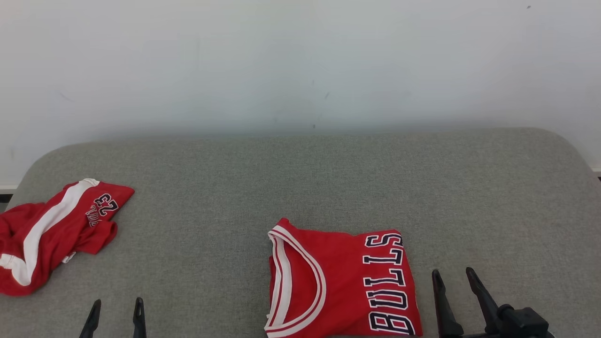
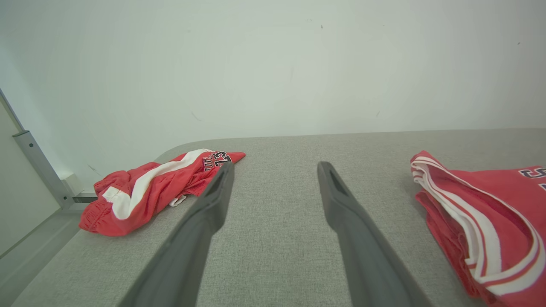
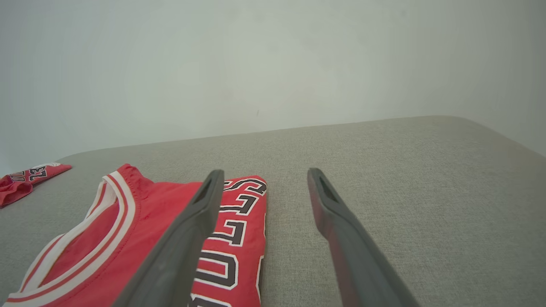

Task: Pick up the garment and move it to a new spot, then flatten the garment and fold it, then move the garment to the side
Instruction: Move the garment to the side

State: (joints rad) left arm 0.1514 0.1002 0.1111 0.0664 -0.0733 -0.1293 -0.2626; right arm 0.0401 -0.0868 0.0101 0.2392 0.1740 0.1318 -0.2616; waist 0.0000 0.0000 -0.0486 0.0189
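A red garment (image 1: 338, 281), a Bulls jersey with white trim, lies folded on the grey fabric surface (image 1: 328, 178) near the front middle. It also shows in the left wrist view (image 2: 482, 213) and the right wrist view (image 3: 140, 221). My right gripper (image 1: 453, 272) stands open just right of it, with nothing between its fingers (image 3: 265, 172). A second red garment (image 1: 51, 230), shorts with a white stripe and the number 23, lies crumpled at the far left (image 2: 149, 192). My left gripper (image 1: 117, 303) is open and empty at the front left, between the two garments (image 2: 276, 168).
A pale wall (image 1: 300, 70) rises directly behind the grey surface. The surface has rounded far corners, and its left edge drops off beside the shorts, where a metal frame (image 2: 38, 170) stands. Bare grey fabric spreads across the back and the right side.
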